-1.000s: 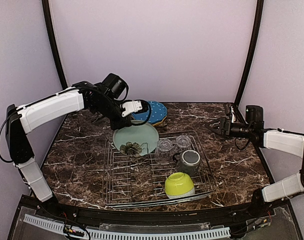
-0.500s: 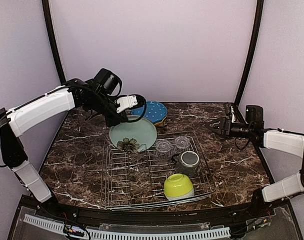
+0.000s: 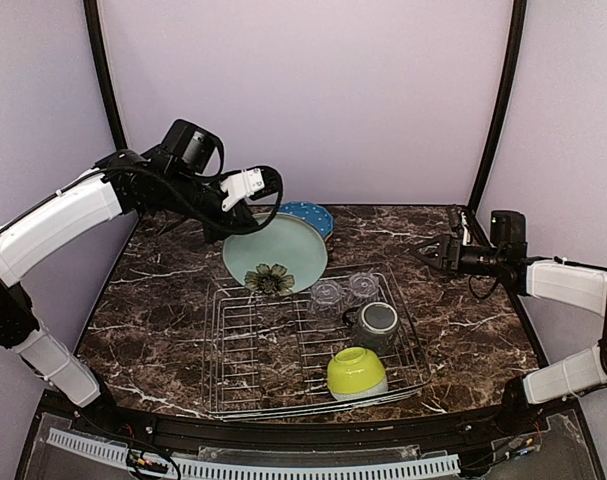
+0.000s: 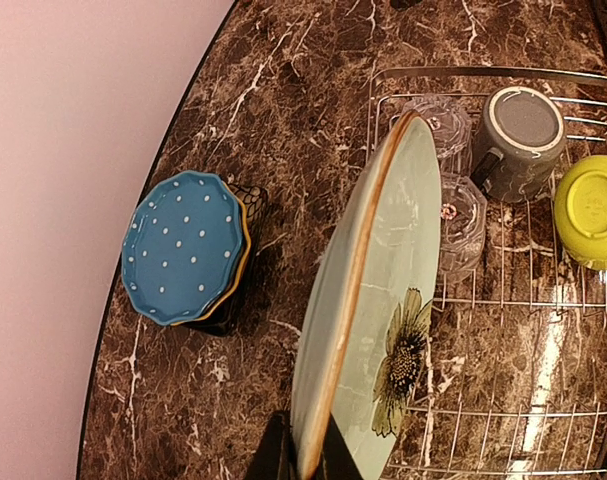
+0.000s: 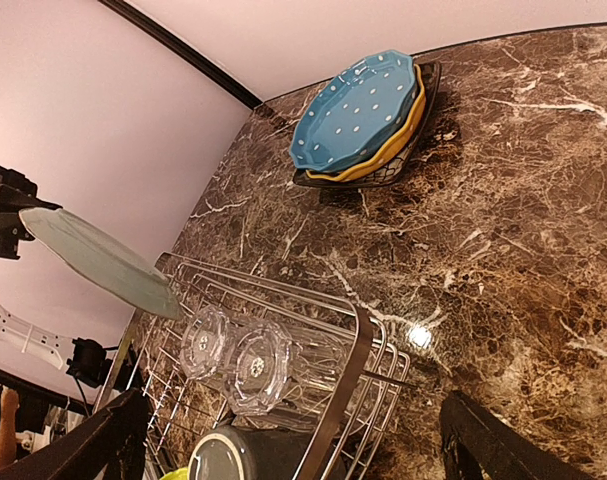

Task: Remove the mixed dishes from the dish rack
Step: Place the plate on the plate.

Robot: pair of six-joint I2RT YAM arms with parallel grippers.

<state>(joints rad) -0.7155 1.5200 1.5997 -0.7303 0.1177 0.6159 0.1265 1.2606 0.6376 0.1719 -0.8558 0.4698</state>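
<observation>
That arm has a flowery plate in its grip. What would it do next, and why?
Probably swing the left gripper toward the back of the table and lower the pale teal plate onto the dotted blue plate. The plate is pinched by its rim, tilted above the dish rack's back corner, and the blue one tops a stack there.

Mostly covered by the blue plate [image 4: 183, 245]: yellow plate [image 5: 398, 148], black plate [image 4: 251, 203]. Cropped at the right edge: bowl [image 4: 591, 210], rack [image 4: 483, 72].

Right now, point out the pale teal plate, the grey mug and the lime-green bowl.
pale teal plate [image 4: 403, 250]: left wrist view, its face.
grey mug [image 3: 379, 318]: top external view, top surface.
lime-green bowl [image 3: 357, 368]: top external view, outer wall.
</observation>
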